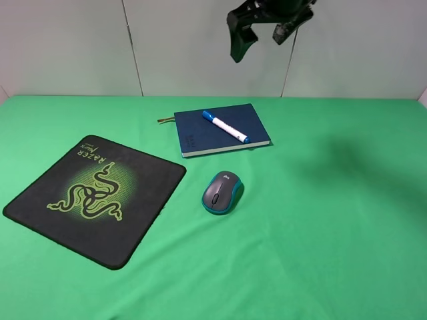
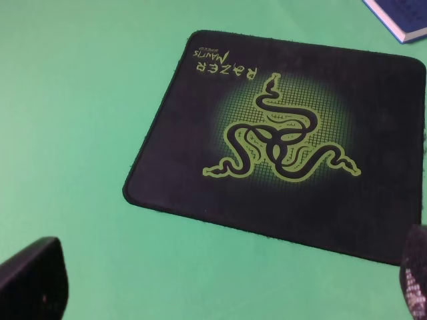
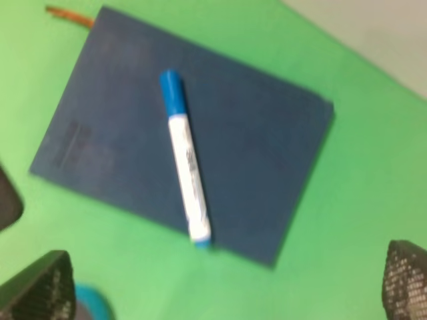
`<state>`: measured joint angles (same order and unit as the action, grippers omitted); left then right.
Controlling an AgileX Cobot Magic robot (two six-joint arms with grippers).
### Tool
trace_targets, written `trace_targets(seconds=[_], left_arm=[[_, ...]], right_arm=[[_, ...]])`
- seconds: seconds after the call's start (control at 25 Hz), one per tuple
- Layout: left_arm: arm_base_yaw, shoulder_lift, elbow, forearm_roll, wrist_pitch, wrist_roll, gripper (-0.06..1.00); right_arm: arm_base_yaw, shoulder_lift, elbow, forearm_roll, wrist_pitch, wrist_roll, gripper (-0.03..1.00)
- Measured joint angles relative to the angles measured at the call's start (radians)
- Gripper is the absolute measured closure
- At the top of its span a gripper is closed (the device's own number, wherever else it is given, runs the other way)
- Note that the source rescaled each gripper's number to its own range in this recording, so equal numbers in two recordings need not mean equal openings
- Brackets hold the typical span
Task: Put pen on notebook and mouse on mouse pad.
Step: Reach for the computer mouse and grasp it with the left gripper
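Observation:
The pen (image 1: 225, 127) (image 3: 185, 157) lies diagonally on the navy notebook (image 1: 199, 139) (image 3: 260, 127), blue cap toward the ribbon bookmark (image 3: 67, 15). On the green cloth, the mouse (image 1: 223, 191) sits between the notebook and the mouse pad (image 1: 93, 197) (image 2: 280, 133), touching neither. High above the notebook hangs my right gripper (image 1: 260, 37) (image 3: 220, 287), open and holding nothing. A teal edge of the mouse (image 3: 93, 301) shows beside one finger. My left gripper (image 2: 223, 287) is open over the cloth near the pad's edge; it is out of the exterior high view.
A green cloth (image 1: 333, 233) covers the whole table. A pale panelled wall (image 1: 80, 47) stands behind the far edge. A corner of the notebook (image 2: 400, 17) shows beyond the pad in the left wrist view.

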<state>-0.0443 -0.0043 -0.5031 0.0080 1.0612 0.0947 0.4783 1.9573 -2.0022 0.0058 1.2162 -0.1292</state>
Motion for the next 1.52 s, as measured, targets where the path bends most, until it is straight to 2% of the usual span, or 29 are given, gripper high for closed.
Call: trace_targets(seconds=[0.4,0.76,1.32,1.52], left_arm=[[0.0,0.0,0.0,0.0,0.0,0.0,-0.06],[0.0,0.0,0.0,0.0,0.0,0.0,-0.06],[0.0,0.0,0.0,0.0,0.0,0.0,-0.06],[0.0,0.0,0.0,0.0,0.0,0.0,-0.06]], right_arm=[[0.0,-0.395,0.408,0.0,0.0,0.059,-0.03],[0.0,-0.778,0.757,0.0,0.001,0.063,-0.03],[0.0,-1.357,1.186,0.0,0.004,0.063,-0.03],[-0.081,-1.51,1.295,0.004,-0.002,0.063,-0.03]])
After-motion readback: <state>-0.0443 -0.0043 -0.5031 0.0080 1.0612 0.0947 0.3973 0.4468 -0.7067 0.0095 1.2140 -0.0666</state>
